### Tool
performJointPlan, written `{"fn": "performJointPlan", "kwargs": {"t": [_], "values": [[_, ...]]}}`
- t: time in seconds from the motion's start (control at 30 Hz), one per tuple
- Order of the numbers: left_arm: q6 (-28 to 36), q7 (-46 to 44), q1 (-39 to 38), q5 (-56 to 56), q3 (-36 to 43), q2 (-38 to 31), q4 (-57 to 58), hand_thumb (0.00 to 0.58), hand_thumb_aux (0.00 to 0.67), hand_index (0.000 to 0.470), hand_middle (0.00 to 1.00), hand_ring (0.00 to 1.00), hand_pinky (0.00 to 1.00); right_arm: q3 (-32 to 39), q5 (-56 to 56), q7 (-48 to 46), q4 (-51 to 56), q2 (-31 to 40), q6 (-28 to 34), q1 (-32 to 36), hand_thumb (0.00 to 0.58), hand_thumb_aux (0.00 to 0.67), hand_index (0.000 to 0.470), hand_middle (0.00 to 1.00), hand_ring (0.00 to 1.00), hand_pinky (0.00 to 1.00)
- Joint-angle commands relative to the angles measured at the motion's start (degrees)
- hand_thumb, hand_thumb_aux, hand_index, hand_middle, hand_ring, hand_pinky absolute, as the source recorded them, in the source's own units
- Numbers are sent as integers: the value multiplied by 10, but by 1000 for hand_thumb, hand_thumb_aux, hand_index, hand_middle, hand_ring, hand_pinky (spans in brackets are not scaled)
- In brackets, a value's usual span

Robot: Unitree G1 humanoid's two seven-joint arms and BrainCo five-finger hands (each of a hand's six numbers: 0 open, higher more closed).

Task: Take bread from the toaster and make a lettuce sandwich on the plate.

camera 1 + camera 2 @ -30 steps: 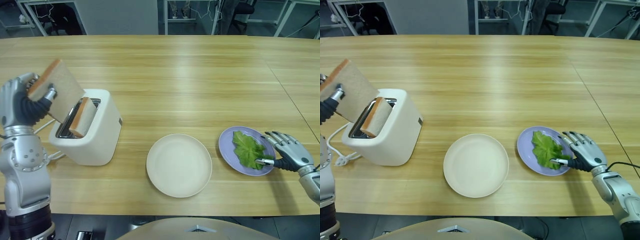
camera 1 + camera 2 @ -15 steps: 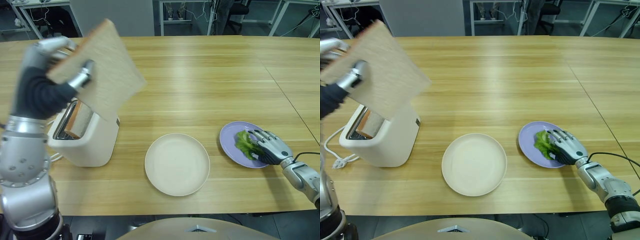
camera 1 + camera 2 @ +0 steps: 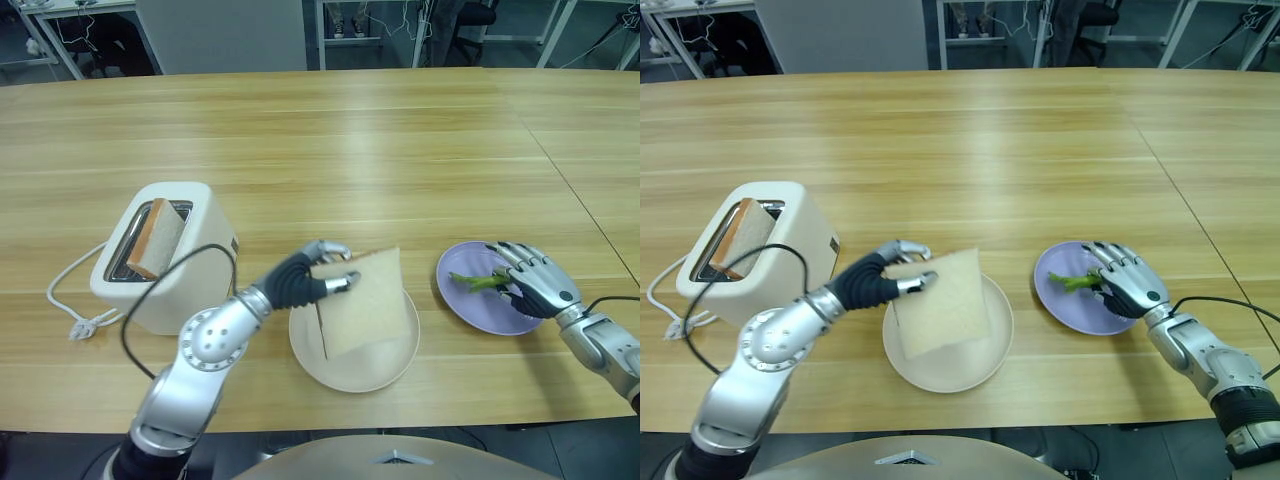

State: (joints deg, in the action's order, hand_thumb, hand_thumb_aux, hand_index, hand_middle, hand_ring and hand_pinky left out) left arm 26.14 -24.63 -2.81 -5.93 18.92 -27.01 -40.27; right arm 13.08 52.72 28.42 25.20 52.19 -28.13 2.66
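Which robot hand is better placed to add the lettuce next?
Right robot hand: it grips the lettuce at the purple plate. The left robot hand holds the bread slice over the cream plate.

A long light wooden table (image 3: 400, 150) spans the view, its boards running side to side, with a seam (image 3: 563, 175) slanting across its right part. A white power cord (image 3: 82, 325) lies looped near the table's front left (plug end resting on the wood). Behind the table stand a grey panel (image 3: 220, 35), white metal frame legs (image 3: 322, 30) and a dark office chair (image 3: 482, 15).
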Motion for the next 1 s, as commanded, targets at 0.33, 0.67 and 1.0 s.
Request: {"fn": "performJointPlan", "kwargs": {"t": [0.33, 0.67, 1.0], "values": [[-145, 57, 81, -188, 112, 0, 292, 580, 670, 460, 1000, 1000, 1000, -74, -91, -123, -290, -18, 15, -86, 580, 670, 460, 0, 0, 0], [-207, 106, 88, -327, 135, -14, 323, 0, 0, 0, 675, 675, 675, -50, -101, -215, -390, -95, 19, -102, 580, 670, 460, 0, 0, 0], [-217, 141, 53, -496, 81, -74, 191, 0, 0, 0, 0, 0, 0, 23, -44, -249, -340, -176, 20, -28, 580, 670, 460, 0, 0, 0]]}}
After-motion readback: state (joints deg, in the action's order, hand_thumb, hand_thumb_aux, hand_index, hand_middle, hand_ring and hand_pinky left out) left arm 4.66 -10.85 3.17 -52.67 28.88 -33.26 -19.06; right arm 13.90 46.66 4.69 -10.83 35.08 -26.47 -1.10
